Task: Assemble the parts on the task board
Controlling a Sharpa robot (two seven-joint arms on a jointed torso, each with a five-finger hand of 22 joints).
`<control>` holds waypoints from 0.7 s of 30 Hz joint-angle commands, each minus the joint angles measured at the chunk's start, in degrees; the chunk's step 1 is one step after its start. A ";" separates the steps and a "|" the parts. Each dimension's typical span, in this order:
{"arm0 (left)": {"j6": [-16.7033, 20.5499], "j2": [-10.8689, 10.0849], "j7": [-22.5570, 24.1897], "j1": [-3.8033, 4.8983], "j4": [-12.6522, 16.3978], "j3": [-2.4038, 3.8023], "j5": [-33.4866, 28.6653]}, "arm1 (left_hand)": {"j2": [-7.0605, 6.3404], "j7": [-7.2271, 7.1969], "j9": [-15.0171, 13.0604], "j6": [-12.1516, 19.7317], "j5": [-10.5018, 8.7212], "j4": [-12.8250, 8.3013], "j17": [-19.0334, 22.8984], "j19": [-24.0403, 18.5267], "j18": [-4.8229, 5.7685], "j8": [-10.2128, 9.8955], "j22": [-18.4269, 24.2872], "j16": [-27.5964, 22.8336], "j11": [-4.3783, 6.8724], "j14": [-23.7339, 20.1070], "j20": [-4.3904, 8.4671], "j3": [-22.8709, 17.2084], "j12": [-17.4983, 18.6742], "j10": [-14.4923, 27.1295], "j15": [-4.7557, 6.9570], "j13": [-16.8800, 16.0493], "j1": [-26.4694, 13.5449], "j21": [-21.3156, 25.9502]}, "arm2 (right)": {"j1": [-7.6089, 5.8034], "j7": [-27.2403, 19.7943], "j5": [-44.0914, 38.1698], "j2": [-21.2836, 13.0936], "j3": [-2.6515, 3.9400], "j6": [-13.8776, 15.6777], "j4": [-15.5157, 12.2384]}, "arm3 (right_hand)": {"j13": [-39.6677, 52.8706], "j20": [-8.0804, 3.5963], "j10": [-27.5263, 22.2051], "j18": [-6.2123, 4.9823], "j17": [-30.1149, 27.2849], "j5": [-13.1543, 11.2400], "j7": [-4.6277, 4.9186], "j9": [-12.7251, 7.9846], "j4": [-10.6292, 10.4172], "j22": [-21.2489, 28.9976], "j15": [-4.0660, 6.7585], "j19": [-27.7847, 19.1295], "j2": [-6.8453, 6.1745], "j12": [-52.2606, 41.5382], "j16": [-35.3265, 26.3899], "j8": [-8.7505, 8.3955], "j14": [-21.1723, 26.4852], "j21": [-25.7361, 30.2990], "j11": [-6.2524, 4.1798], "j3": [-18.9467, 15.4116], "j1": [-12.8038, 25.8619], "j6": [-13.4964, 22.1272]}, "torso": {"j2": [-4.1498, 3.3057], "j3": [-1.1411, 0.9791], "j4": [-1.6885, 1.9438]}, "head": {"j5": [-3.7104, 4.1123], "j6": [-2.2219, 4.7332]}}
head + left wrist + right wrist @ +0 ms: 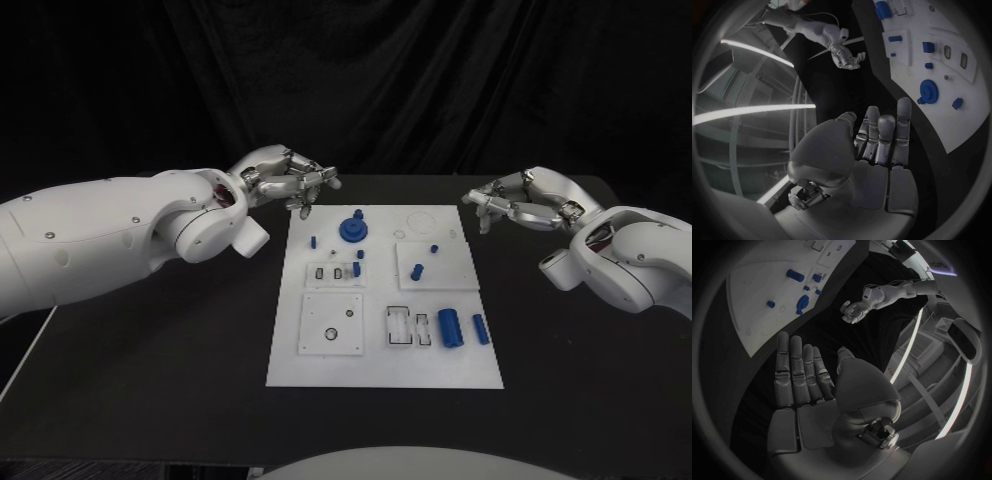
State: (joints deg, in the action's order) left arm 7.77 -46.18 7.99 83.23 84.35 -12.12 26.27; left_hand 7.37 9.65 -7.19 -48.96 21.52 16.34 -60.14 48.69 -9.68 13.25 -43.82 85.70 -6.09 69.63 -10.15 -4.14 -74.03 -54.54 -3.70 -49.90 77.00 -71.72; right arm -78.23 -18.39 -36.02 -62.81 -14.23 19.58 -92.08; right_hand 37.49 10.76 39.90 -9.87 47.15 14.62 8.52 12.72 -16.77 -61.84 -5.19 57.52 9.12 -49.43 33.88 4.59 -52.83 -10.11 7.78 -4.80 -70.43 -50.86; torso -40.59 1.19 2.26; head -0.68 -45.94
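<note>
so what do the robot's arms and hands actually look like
Both arms have smooth, rounded, glossy white shells with small dark screw points. The left hand and right hand are silver metal, with segmented fingers and dark seams between segments. A reddish patch shows at the left wrist.

Matt black table (173,340) with a smooth, dull surface. On it lies a white board (387,375), smooth and plastic-looking, carrying small blue parts (450,327) of glossy plastic. Both arms wear glossy white shells. The left hand (289,180) and right hand (508,204) look like brushed silver metal. Black cloth (433,80) hangs behind, softly creased.
</note>
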 commanded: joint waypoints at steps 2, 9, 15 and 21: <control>-0.10 1.46 -11.20 0.31 -0.29 0.04 17.14 | 0.16 -1.43 -2.75 -2.84 -3.79 0.14 -25.41 16.37 4.02 2.51 -19.41 4.39 1.34 17.10 1.32 1.32 -12.45 -22.87 1.31 -27.58 -1.83 -9.89 | 1.20 -5.32 8.32 0.27 0.01 -5.39 0.87 | -1.17 0.58 -0.84 -0.35 -0.87 0.49 0.25 -0.13 -0.01 0.88 -0.22 0.00 1.58 0.26 -0.20 0.03 1.04 1.13 0.21 -1.05 -0.62 0.45 | 1.19 -0.85 -0.73 | -1.05 -1.18; -2.57 4.50 -19.25 0.35 -1.07 0.04 28.15 | 1.13 -4.25 -12.16 -5.99 -9.79 0.18 -29.86 31.73 7.34 10.24 -36.30 4.30 4.15 20.37 3.84 6.29 -15.97 -35.46 3.99 -40.10 -9.25 -15.98 | 1.97 -6.61 9.13 0.65 0.01 -6.25 1.70 | -2.22 0.73 -0.80 -0.44 -1.55 0.80 0.54 -0.13 -0.11 1.51 -0.27 0.41 2.96 -0.25 0.42 0.35 1.23 1.84 0.26 -2.68 -0.02 0.35 | 1.74 -1.74 -1.51 | -3.03 -1.66; -3.99 7.08 -24.74 0.15 -1.94 0.03 33.36 | 1.45 -4.89 -21.08 -3.40 -11.55 0.20 -29.86 37.75 8.74 13.83 -42.35 4.30 4.95 20.37 4.96 10.06 -15.97 -35.46 5.07 -40.10 -13.13 -17.42 | 2.14 -6.73 9.29 1.07 0.01 -6.69 2.14 | -2.76 0.71 -0.62 -0.49 -1.88 1.27 0.78 -0.10 -0.02 1.76 -0.17 0.85 3.45 -0.67 0.93 0.56 1.07 2.08 0.13 -3.63 0.16 0.26 | 1.75 -2.18 -1.82 | -3.47 -2.15; -5.97 9.38 -29.80 -0.36 -2.71 0.03 35.09 | 1.58 -5.79 -28.26 -2.74 -10.58 -0.05 -29.86 39.67 9.22 16.60 -44.32 4.30 5.84 20.37 5.87 11.29 -15.97 -35.46 6.01 -40.10 -12.77 -17.84 | 2.23 -6.36 9.33 1.61 0.01 -6.97 2.45 | -3.39 0.56 -0.32 -0.54 -2.28 2.26 1.18 -0.11 0.04 1.99 0.04 1.43 3.71 -1.14 1.50 0.73 0.85 2.29 -0.12 -4.34 -0.76 0.32 | 1.78 -2.42 -2.03 | -3.38 -2.99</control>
State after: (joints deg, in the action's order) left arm 4.37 -37.14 -16.56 83.08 81.80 -12.13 57.90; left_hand 8.78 3.99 -34.65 -51.88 10.68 16.36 -74.95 83.94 -1.20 29.52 -74.95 89.85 -0.72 83.94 -4.66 6.78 -89.86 -84.04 1.85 -74.93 64.21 -89.31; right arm -76.16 -23.96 -27.50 -61.30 -14.26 13.91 -89.71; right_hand 34.15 11.45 39.36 -9.85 44.93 16.76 9.34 12.65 -16.72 -59.90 -5.59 58.50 12.63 -50.20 35.10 5.10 -51.94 -8.10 7.92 -8.87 -70.97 -50.47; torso -38.86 -1.08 0.32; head -4.25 -48.67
